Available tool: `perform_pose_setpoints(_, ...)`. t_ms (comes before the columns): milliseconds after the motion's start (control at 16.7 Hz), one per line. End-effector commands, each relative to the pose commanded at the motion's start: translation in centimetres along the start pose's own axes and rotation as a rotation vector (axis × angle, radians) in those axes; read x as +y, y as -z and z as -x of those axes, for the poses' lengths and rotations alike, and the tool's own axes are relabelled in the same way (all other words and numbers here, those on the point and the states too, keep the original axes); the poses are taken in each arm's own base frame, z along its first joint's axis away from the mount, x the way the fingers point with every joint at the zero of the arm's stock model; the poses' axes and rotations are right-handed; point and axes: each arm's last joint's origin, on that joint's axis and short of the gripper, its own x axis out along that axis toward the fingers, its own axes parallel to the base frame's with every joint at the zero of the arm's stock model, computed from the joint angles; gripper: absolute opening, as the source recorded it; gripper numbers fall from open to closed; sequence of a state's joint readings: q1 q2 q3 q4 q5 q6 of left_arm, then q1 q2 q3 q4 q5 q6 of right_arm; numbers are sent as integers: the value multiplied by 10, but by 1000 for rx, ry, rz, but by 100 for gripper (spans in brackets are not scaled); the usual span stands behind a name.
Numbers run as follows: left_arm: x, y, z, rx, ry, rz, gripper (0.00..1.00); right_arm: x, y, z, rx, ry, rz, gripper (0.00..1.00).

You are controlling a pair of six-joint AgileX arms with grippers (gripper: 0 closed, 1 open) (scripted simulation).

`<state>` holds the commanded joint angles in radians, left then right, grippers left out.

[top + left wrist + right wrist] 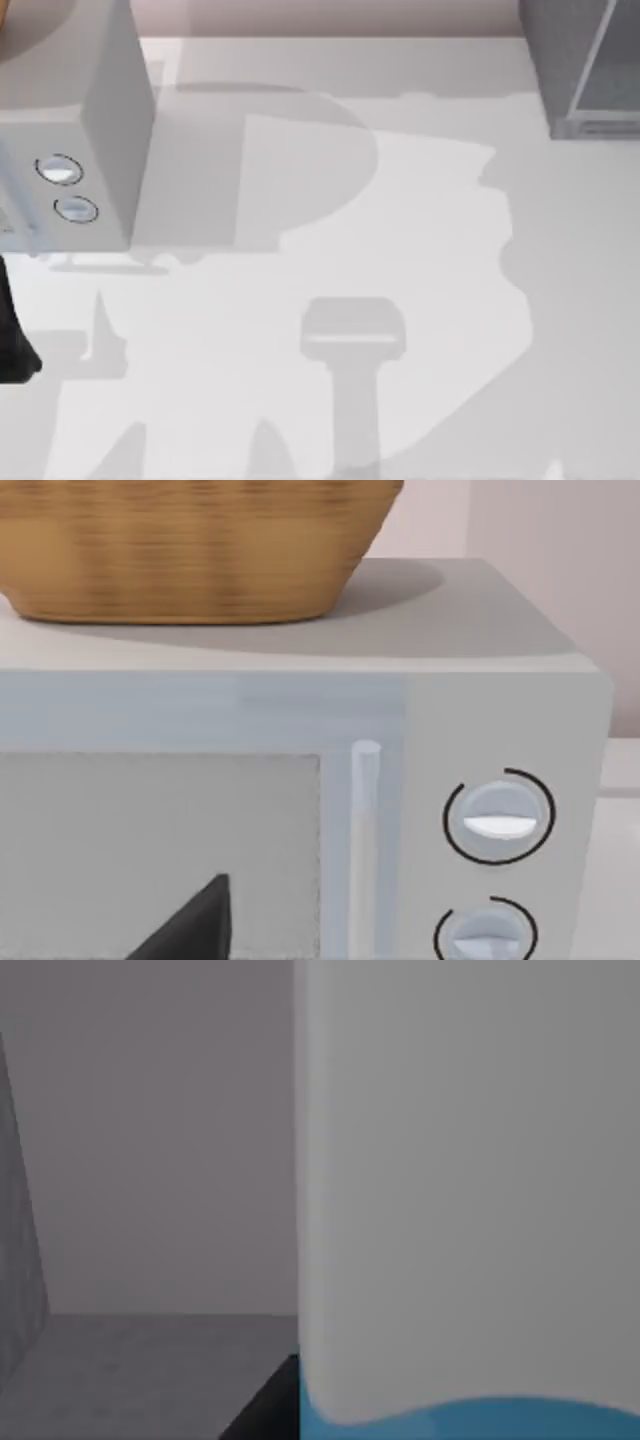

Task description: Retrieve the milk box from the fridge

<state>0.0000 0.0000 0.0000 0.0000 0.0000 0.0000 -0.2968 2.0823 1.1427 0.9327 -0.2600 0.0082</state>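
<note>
From above, the white table lies mostly bare under arm shadows. At nine o'clock, on its left edge, a dark piece of the left arm pokes in. Further back, at ten o'clock, stands the grey box with two round dials; the left wrist view shows a woven basket sitting on its top. At one o'clock, in the far right corner, stands the fridge. The right wrist view is pressed close against the milk box, white with sky-blue showing, grey walls around it. Whether either tool is wide, narrow or holding anything, I cannot tell.
</note>
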Motion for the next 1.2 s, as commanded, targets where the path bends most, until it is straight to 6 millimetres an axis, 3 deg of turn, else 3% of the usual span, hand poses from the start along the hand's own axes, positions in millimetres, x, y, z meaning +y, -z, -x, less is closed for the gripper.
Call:
perform_pose_setpoints(120,0,0,0,0,0,0,100,2,11,24,37,1,-11,0)
perform_pose_setpoints(300,0,0,0,0,0,0,100,3,4,49,8,0,-3,0)
perform_pose_setpoints(720,0,0,0,0,0,0,100,5,1,53,0,-6,-1,0)
perform_pose_setpoints(960,0,0,0,0,0,0,100,19,-21,71,4,-8,7,0)
perform_pose_setpoints(1200,0,0,0,0,0,0,100,46,-59,117,-1,-5,16,0)
